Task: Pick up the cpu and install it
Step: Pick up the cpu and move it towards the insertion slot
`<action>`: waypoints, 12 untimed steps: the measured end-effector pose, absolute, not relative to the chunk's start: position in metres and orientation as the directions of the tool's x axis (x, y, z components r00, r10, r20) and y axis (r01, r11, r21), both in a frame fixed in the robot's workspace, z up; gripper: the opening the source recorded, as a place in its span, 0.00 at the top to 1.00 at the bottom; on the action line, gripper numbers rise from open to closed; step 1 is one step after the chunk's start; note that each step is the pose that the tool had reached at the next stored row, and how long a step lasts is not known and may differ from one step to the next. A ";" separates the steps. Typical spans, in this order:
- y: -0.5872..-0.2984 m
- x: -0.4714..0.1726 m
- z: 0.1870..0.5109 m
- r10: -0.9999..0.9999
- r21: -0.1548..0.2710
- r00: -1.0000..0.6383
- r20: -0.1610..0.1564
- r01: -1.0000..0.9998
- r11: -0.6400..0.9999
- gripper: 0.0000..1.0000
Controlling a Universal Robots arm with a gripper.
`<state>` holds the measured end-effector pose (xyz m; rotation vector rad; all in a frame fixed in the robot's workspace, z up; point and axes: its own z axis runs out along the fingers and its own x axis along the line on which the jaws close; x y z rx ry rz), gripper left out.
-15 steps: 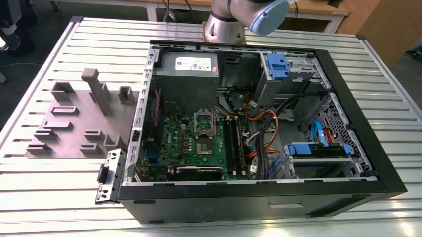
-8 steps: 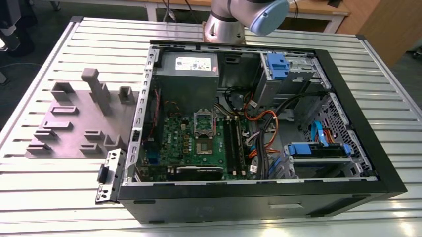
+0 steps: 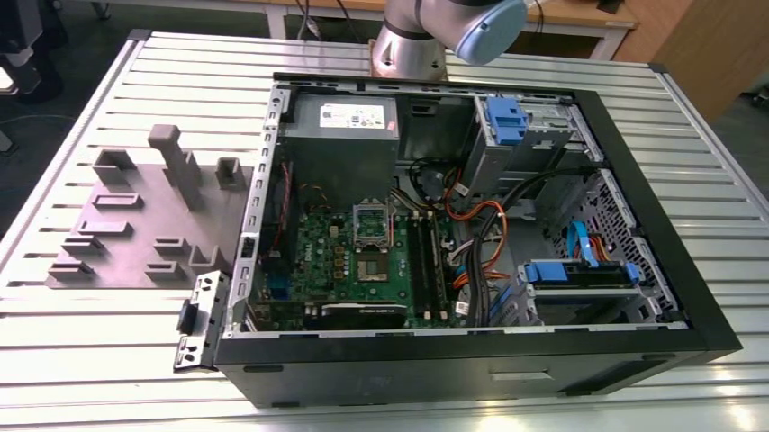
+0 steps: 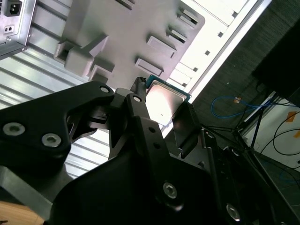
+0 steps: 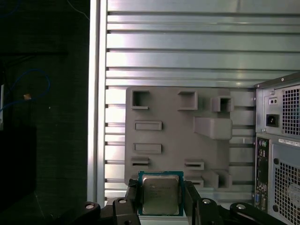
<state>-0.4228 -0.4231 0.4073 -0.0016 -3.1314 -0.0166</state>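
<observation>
In both wrist views the cpu, a small square chip with a silver-grey top and a dark green rim, sits between my black fingers. The gripper is shut on the chip's two opposite edges and holds it in the air, well above the grey plastic fixture block on the slatted table. In the exterior view the arm rises at the back of the table. The open computer case lies there with the motherboard's metal socket frame facing up.
The grey fixture block has upright posts and stands to the exterior view's left of the case. Cables, memory sticks and blue drive bays crowd the case's interior. The slatted aluminium table ends at a dark floor with loose cables.
</observation>
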 end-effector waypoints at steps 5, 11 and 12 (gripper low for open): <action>-0.423 -0.421 0.407 0.001 0.010 -1.000 0.010 0.001 1.000 0.53; -0.423 -0.418 0.407 0.001 0.011 -1.000 0.010 0.001 1.000 0.53; -0.423 -0.418 0.407 0.001 0.011 -1.000 0.010 0.001 1.000 0.53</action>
